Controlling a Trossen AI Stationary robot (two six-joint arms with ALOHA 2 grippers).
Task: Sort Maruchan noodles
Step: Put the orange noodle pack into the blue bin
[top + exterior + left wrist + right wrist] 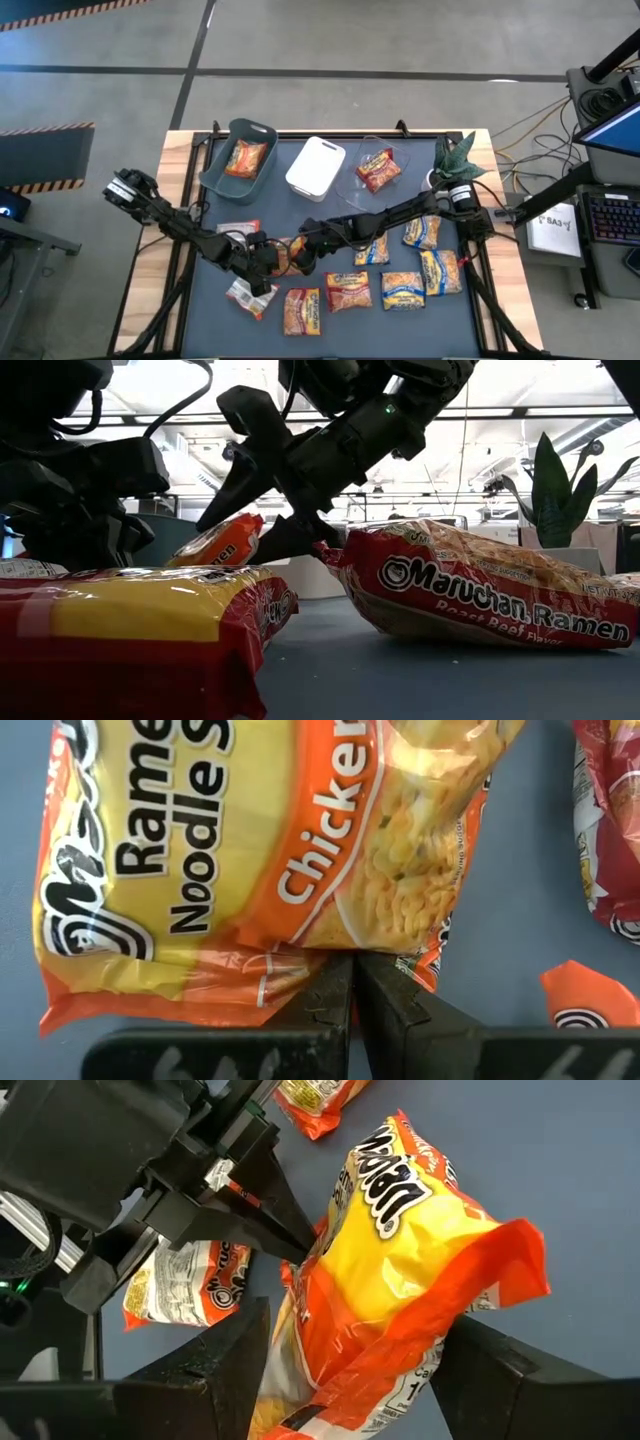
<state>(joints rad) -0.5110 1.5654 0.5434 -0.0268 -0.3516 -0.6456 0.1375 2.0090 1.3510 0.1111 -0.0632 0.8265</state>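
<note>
An orange Chicken noodle packet (400, 1250) sits between my two grippers over the middle of the dark mat (200, 320), tilted up off it in the low view (222, 540). My left gripper (354, 970) is shut on its edge. My right gripper (360, 1370) is open, with one finger on each side of the packet's other end. Whether those fingers touch the packet I cannot tell. More packets lie flat on the mat: blue-and-yellow ones (422, 232), red ones (347, 290) and two whitish ones (250, 297). My left gripper pinches the packet's orange edge (300, 970) between its two shut fingers; in the right wrist view their tips (285, 1240) close on that crumpled edge. The packet reaches away from the fingers, tilted, its held side low, near the mat.
Three bins stand along the far edge: a grey-green one (212, 170) with an orange packet inside, a white one (316, 165), and a clear one (352, 180) with a red packet. A potted plant (455, 158) is at the far right. A red Roast Beef packet (480, 590) lies close by.
</note>
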